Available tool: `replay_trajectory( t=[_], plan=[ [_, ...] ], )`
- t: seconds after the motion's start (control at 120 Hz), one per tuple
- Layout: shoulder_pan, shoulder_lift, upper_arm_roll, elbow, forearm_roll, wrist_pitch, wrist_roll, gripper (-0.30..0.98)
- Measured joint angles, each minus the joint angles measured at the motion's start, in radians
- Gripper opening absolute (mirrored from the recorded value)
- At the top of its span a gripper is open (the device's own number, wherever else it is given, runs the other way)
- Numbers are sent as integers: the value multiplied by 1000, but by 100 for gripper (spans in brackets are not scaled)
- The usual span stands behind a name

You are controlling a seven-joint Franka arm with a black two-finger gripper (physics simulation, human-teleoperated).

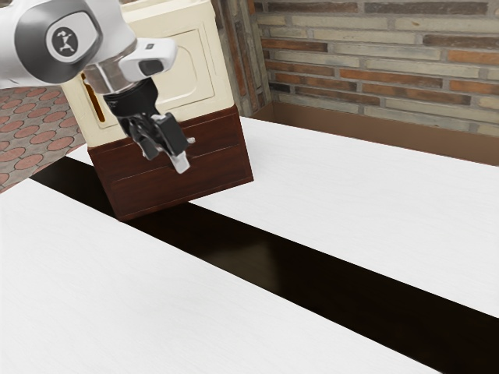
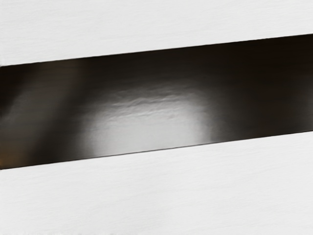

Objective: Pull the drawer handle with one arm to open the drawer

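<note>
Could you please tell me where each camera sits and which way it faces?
Exterior view: set off at the arm's side, looking down across the white tabletop toward the cabinet and brick wall; the arm comes in from the exterior view's upper left, its outer end in front of the cabinet.
Wrist view: carried at the arm's outer end, facing the tabletop and its glossy black stripe.
Shared: both show the white tabletop and black stripe.

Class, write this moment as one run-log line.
Gripper: by cabinet's dark lower front | contact: unclear | drawer: looks shut | cabinet: upright on white table with dark stripe
</note>
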Motion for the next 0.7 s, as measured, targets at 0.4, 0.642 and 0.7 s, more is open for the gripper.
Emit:
replay_trajectory(
  t=[0.4, 0.642, 0.7],
  plan=[
    [37, -57, 0, 214, 107, -91, 22, 69],
    [-48, -54, -6, 175, 171, -102, 158, 69],
    [-53, -53, -3, 139, 173, -89, 196, 68]
  ],
)
